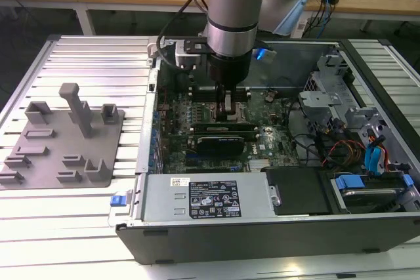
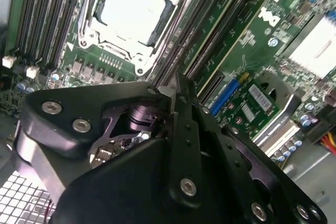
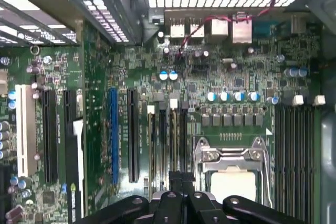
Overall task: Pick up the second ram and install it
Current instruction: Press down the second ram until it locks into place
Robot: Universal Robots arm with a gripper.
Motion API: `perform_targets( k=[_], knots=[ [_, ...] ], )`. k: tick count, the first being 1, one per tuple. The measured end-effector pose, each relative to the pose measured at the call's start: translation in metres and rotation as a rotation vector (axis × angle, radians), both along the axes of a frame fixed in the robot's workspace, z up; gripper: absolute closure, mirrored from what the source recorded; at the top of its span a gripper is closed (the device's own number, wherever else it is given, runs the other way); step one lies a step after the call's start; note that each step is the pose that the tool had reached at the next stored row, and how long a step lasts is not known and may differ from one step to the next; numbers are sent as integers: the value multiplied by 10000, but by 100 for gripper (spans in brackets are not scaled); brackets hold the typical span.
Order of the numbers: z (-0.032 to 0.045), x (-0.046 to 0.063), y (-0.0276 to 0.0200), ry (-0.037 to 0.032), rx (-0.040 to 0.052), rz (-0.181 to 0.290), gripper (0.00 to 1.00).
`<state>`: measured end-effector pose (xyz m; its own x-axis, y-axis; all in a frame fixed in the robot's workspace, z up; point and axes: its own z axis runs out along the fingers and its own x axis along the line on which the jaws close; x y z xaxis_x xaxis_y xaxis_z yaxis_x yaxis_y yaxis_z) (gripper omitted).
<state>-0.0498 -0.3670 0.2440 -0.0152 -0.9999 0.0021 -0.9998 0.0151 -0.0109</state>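
Note:
My gripper (image 1: 229, 111) is lowered into the open computer case (image 1: 197, 240), its tips down at the memory slots (image 3: 167, 140) beside the processor socket (image 3: 233, 174). In both wrist views the two black fingers (image 3: 176, 182) stand pressed together, and I see nothing wider than a slot between them. A thin green strip (image 2: 223, 22) runs along the slots in line with the fingertips (image 2: 176, 88). I cannot tell whether it is the second ram seated edge-on or bare board. The grey fixture tray (image 1: 62, 142) on the exterior view's left holds no green stick.
A black expansion card (image 1: 220, 141) sits in the board just in front of the gripper. The power supply (image 1: 207, 198) fills the case's near edge. Drive cages and loose cables (image 1: 357, 142) crowd the exterior view's right. Ribbed white table (image 1: 98, 57) surrounds the case.

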Motion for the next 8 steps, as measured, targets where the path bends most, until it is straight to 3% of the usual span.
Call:
perform_targets(
  k=[8],
  knots=[
    [-77,-138,0,-2,2,1,92]
  ],
)
